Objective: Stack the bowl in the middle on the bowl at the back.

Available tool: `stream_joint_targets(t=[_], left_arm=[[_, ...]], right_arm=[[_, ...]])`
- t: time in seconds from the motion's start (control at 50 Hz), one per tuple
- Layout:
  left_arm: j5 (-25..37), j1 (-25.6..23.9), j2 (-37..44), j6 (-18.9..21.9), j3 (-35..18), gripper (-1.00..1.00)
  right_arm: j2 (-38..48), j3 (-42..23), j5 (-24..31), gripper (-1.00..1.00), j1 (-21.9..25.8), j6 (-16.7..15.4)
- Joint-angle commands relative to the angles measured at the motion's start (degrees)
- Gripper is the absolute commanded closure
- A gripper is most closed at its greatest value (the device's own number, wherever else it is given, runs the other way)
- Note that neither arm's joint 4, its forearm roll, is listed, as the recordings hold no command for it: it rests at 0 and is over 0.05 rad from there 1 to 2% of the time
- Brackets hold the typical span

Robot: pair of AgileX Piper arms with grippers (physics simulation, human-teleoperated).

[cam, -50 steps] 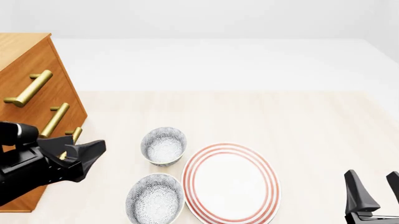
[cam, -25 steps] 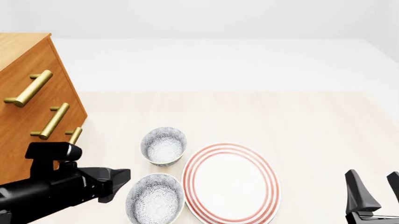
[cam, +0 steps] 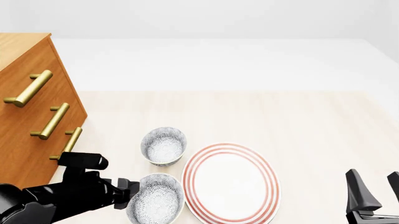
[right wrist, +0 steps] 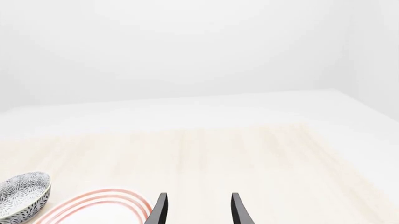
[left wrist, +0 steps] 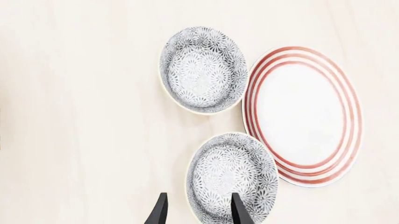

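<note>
Speckled bowl [left wrist: 232,179], left hand [left wrist: 196,212] apparently straddling rim

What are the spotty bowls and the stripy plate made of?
Probably glazed ceramic, though it is a render. The two speckled bowls have smooth cream rims and fine grey-black printed patterns. The plate is smooth white with painted red rings.

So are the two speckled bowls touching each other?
Apart. The left wrist view shows bare table between the back bowl and the nearer bowl.
</note>
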Motion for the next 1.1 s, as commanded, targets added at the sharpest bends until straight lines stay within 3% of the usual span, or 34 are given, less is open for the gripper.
stream_joint_targets(t=[0.02,0.8,0.82,0.96,1.1], left_arm=[[-4.81,0.48,5.81,0.89,2.24,-1.0],[-19.83,-3.65,20.14,-2.41,6.87,-1.0],[-14.56,-1.08,14.45,-0.3,6.6,1.0],[-8.52,-0.21,8.49,0.44,5.68,1.0],[-6.98,0.03,6.47,0.6,5.75,1.0]], right_arm=[[0.02,-0.04,-0.04,-1.0,-0.24,0.33],[-0.43,-0.04,0.19,-1.0,-0.52,0.76],[-0.45,-0.05,0.21,-1.0,-0.34,0.23],[-0.44,-0.06,0.17,-1.0,-0.18,-0.05],[-0.43,-0.06,0.15,-1.0,-0.17,-0.17]])
